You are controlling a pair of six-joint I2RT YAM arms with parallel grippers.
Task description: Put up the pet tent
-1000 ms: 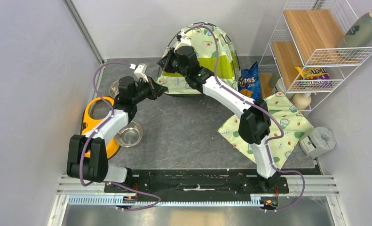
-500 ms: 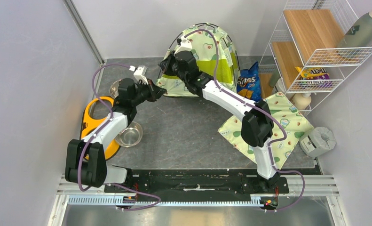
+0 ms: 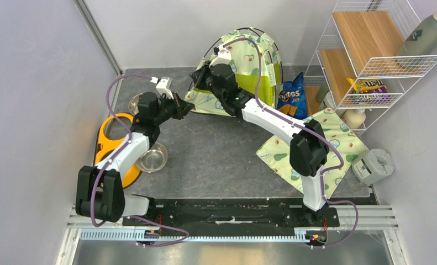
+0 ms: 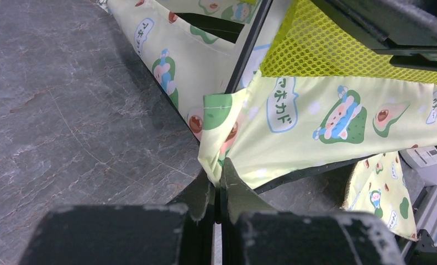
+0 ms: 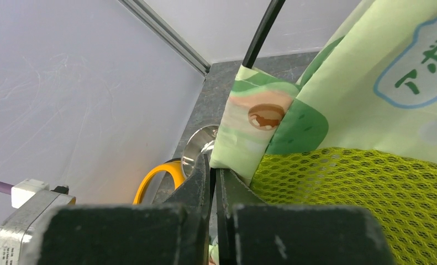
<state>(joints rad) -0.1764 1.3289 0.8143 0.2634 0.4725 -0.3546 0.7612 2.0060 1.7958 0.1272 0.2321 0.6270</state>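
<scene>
Pale grey walls (image 3: 39, 83) enclose a dark stone-look tabletop (image 3: 216, 149) (white wire shelf (image 3: 365, 33) at right).

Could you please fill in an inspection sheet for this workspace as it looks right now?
Surface: table, dark grey, stone-patterned.
Job's things: tent upright at the far edge, black poles arched.
Clutter: pad flat at right; chips bag beside the tent; bowl and orange stand at left.
Pincers: left pincer shut on the tent's lower corner; right pincer shut on its fabric edge, higher up.
Cables: purple cables run along both arms; no snag seen.
Surroundings: grey walls; wire rack at right, bottle on top.
</scene>
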